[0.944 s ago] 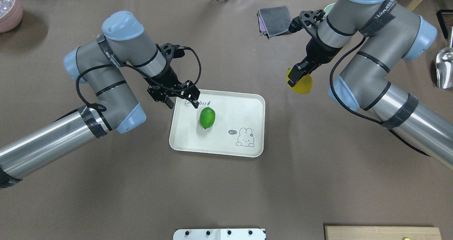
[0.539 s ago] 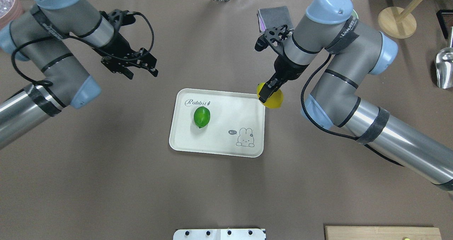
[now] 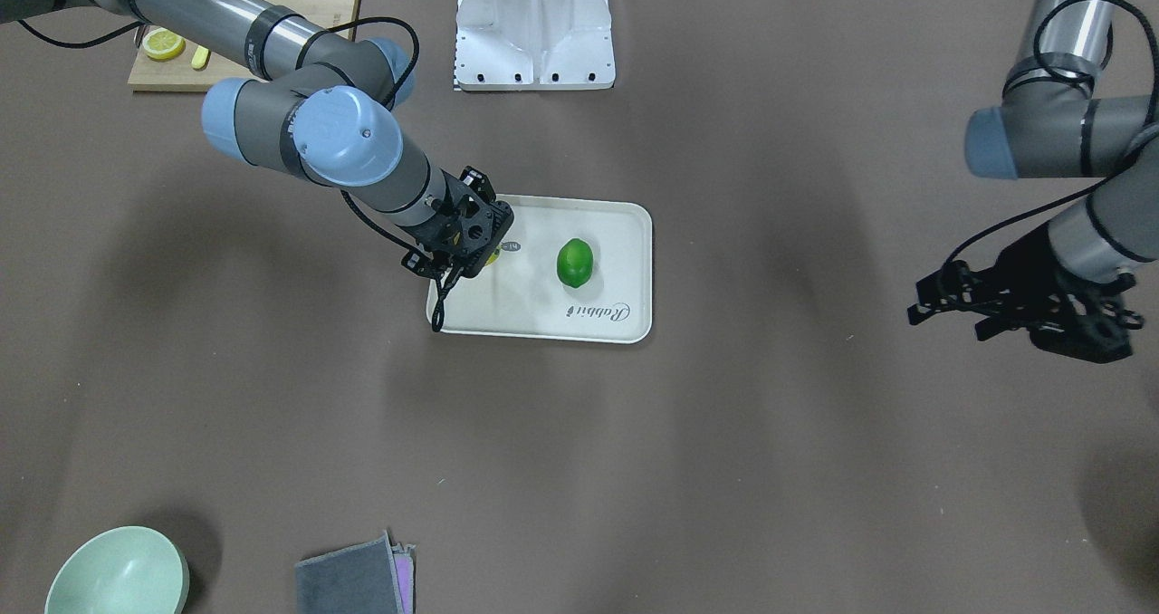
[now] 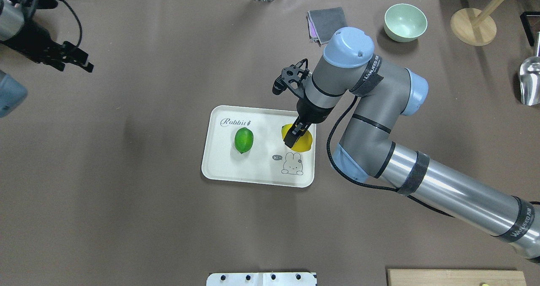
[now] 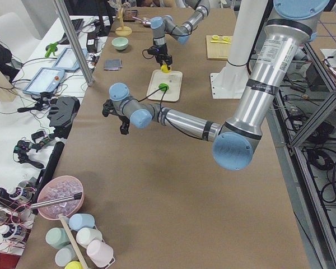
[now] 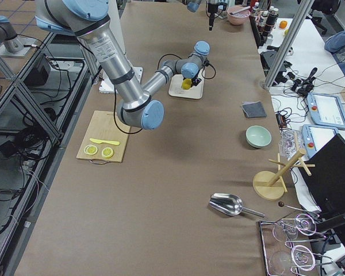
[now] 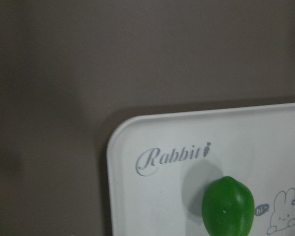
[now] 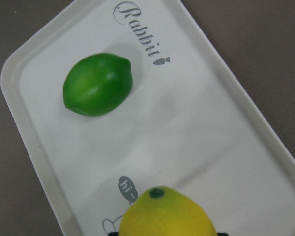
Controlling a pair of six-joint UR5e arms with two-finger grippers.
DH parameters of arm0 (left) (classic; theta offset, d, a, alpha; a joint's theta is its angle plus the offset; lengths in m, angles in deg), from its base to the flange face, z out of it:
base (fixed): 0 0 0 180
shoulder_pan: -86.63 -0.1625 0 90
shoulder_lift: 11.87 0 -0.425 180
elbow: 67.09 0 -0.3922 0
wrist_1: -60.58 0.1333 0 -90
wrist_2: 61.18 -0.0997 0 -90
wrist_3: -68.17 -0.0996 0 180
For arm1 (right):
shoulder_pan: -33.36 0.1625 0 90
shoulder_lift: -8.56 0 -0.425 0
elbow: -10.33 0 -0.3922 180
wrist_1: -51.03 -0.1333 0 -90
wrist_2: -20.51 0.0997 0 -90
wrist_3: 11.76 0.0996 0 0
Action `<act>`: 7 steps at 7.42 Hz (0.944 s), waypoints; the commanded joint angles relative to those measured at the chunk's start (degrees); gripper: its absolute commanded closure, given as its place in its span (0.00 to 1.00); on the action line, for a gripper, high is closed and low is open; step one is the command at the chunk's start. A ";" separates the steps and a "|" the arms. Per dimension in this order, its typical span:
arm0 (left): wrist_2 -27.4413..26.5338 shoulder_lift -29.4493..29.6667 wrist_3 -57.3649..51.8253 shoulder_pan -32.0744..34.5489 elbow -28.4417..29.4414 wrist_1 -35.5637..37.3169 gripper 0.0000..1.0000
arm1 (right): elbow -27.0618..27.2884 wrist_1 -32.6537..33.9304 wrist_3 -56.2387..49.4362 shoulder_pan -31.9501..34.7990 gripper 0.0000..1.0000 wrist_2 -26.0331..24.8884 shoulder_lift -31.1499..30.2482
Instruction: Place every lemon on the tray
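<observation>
The cream tray with a rabbit drawing lies mid-table. The green lemon lies on its left part, also in the left wrist view and the right wrist view. My right gripper is shut on the yellow lemon over the tray's right part, just above the rabbit drawing. The yellow lemon fills the bottom of the right wrist view. I cannot tell whether it touches the tray. My left gripper is open and empty, far to the left of the tray.
A green bowl, a grey cloth, a wooden stand and a metal scoop sit at the back right. A cutting board with a lemon slice lies near the robot's right side. A white base plate stands at the near edge.
My right arm has carried the yellow lemon leftward from over the table to over the tray. My left gripper has pulled away from the tray to the far back left.
</observation>
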 commanded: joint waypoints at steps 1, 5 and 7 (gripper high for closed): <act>-1.69 -5.21 -20.92 9.21 -2.21 8.87 0.02 | -1.91 -0.13 -0.57 -0.36 0.63 -0.44 -0.46; -7.94 -17.84 -31.31 18.73 -11.53 22.13 0.02 | -2.45 -0.22 0.30 2.35 0.01 0.26 0.24; -8.02 -17.35 -30.79 19.89 -11.63 23.35 0.02 | -2.01 0.04 0.39 7.79 0.01 5.42 -0.28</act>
